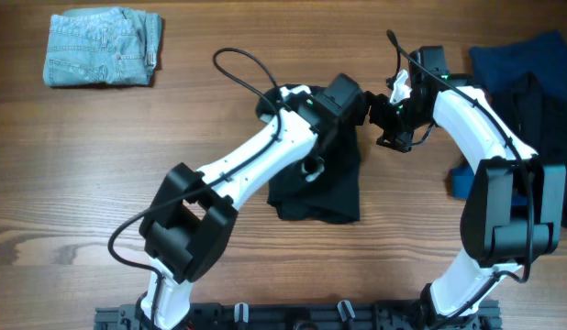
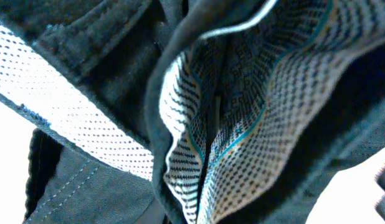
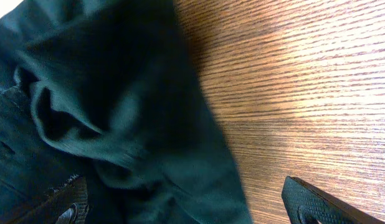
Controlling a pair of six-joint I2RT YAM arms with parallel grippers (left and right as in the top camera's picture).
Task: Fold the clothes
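A black garment (image 1: 318, 188) with pockets lies crumpled at the table's middle. My left gripper (image 1: 353, 108) is at its far edge. The left wrist view is filled by the garment's dark cloth (image 2: 99, 56) and a white patterned pocket lining (image 2: 242, 106). The lining pinches together at the bottom middle, and my fingers are hidden behind it. My right gripper (image 1: 377, 114) is just right of the left one, at the garment's top right corner. In the right wrist view it (image 3: 192, 208) is wide open, with the dark cloth (image 3: 118, 93) lying between its fingers on the left side.
A folded pair of light blue jeans (image 1: 102, 46) lies at the far left corner. A pile of dark blue and black clothes (image 1: 527, 82) sits at the right edge, behind the right arm. Bare wood table (image 3: 292, 93) shows right of the garment.
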